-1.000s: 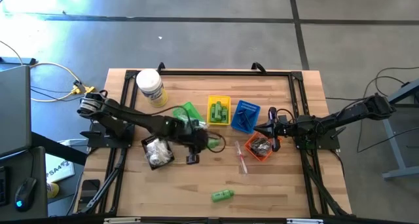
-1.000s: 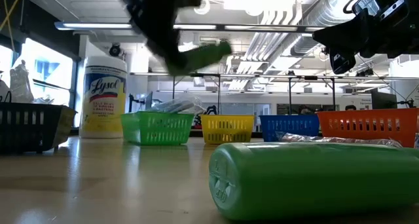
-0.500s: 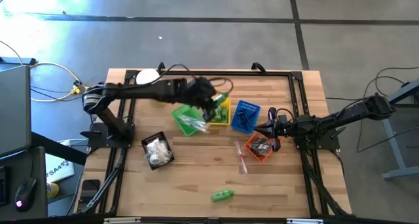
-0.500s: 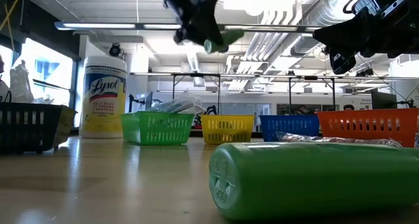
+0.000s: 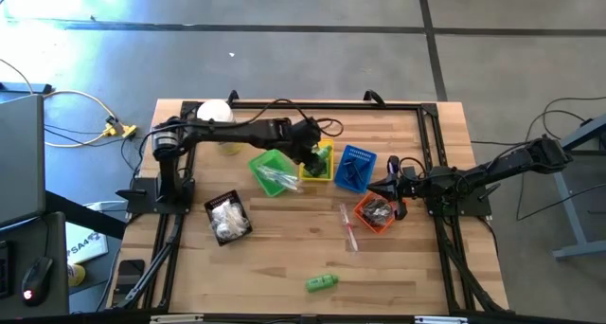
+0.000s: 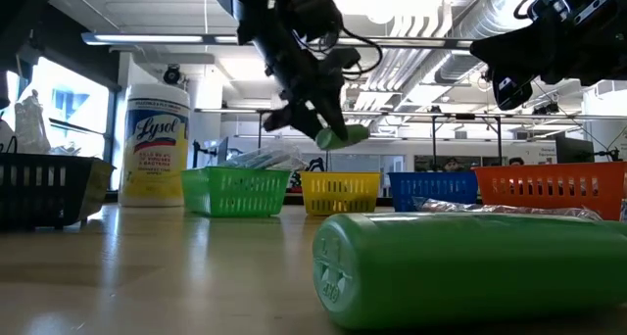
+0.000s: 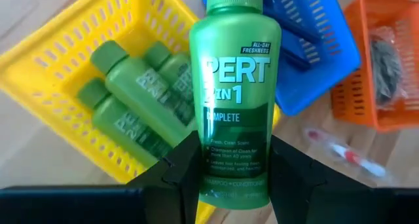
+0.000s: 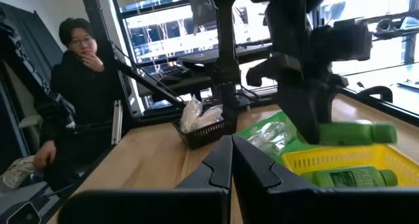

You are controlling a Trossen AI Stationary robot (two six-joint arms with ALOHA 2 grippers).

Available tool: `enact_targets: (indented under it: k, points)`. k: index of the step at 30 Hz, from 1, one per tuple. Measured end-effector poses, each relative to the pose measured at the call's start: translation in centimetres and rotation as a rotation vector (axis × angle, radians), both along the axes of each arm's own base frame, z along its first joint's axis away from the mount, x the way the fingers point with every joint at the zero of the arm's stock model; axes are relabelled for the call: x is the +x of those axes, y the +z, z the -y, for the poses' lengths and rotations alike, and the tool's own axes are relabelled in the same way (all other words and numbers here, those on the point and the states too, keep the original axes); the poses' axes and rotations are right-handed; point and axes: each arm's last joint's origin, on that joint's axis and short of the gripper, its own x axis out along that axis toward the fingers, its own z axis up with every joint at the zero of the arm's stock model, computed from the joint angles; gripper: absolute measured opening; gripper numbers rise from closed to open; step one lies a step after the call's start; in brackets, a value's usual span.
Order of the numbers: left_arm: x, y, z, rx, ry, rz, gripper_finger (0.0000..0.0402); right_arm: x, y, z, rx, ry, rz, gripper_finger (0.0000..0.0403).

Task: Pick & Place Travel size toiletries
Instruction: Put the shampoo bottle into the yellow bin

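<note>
From above, the left gripper (image 5: 317, 156) hangs over the yellow basket (image 5: 316, 160); the right gripper (image 5: 390, 189), clenched empty, waits by the orange basket (image 5: 375, 213). At table height, another bottle (image 6: 470, 268) lies on the wooden table (image 6: 147, 276). The left wrist view shows a green bottle (image 7: 234, 93) gripped over three more: placing it, I'd say, needs lowering and letting go. Beyond, a person (image 8: 78, 99) watches.

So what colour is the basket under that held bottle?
Yellow plastic basket, clearest in the left wrist view.
</note>
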Motion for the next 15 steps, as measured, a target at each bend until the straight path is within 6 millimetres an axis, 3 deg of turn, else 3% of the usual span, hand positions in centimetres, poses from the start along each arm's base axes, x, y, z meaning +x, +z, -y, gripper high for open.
enact_targets:
  k: [6, 15]
  points:
    - [0.5, -1.2, 0.0, -0.036, 0.121, -0.032, 0.0125, 0.0, 0.0, 0.0, 0.000, -0.004, 0.001, 0.0003]
    - [0.2, -1.5, -0.2, -0.023, 0.270, -0.064, 0.0122, 0.0, 0.0, 0.0, 0.001, -0.003, 0.003, 0.0003]
